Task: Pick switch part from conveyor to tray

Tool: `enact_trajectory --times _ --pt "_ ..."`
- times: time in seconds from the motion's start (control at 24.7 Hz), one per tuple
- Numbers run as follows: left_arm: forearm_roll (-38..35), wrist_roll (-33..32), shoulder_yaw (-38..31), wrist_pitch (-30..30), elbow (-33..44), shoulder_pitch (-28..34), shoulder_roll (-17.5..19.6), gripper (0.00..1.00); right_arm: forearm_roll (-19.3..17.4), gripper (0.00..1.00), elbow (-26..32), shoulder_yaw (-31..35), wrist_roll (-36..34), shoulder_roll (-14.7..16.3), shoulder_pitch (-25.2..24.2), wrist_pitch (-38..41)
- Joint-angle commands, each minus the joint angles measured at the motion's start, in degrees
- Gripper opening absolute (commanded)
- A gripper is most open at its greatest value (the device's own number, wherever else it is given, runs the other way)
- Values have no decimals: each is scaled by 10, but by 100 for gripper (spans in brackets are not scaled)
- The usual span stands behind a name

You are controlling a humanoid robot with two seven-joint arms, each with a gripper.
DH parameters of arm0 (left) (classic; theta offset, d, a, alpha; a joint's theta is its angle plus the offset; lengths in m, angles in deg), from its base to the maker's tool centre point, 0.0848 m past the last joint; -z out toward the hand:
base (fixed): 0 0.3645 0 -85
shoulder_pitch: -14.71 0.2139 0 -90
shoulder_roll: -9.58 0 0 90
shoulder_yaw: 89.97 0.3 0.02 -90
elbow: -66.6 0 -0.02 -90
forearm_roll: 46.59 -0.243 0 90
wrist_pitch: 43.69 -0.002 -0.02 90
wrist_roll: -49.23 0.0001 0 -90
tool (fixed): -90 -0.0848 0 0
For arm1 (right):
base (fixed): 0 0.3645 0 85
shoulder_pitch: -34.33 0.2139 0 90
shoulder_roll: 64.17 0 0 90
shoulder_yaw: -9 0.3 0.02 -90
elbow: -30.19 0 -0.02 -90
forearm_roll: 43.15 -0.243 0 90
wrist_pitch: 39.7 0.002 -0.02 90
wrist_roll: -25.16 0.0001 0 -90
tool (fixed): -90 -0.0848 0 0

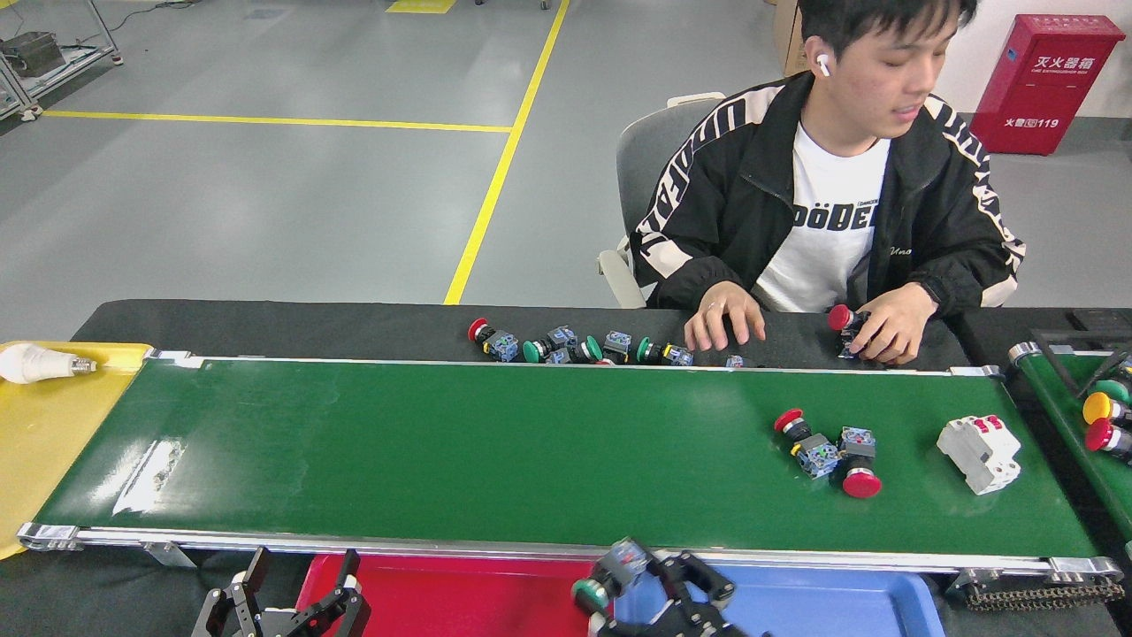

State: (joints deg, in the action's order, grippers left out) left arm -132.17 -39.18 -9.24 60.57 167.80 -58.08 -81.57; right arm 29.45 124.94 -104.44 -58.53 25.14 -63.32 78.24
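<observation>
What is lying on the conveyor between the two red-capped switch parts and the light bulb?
Nothing: in the head view the conveyor is bare between the red-capped switch parts and the light bulb.

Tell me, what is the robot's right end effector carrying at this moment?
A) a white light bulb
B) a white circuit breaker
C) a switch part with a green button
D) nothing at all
C: the right end effector is shut on a switch part with a green button, held at the near edge over the red tray and the blue tray.
</observation>
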Motion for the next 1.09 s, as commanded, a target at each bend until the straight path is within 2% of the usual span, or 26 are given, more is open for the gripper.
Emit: enact_trajectory --times 0.0,0.32,0.44,0.65,0.73,0.81,0.89,1.05 --pt "0 7 0 2 7 0 -1 100 1 97 4 -4 1 -16 7 -7" --pt "0 7 -5 -23 7 0 3 100 1 97 20 23 1 -16 21 -14" --pt "1 7 -5 -20 7 0 4 100 0 97 48 116 1 -18 21 -52" --pt "0 7 -5 -21 7 0 1 100 -1 97 49 295 -5 -19 13 -70" --pt "0 7 -5 -21 7 0 4 100 -2 97 52 350 -5 -19 -15 -70" --pt "0 7 -6 -22 7 0 5 100 -2 97 67 394 -9 -21 -65 -70" --pt "-1 7 -8 -22 7 0 6 100 -2 96 67 412 -47 -28 -108 -70" --pt "0 6 -8 -22 7 0 5 100 -1 94 67 413 -77 -31 -121 -106"
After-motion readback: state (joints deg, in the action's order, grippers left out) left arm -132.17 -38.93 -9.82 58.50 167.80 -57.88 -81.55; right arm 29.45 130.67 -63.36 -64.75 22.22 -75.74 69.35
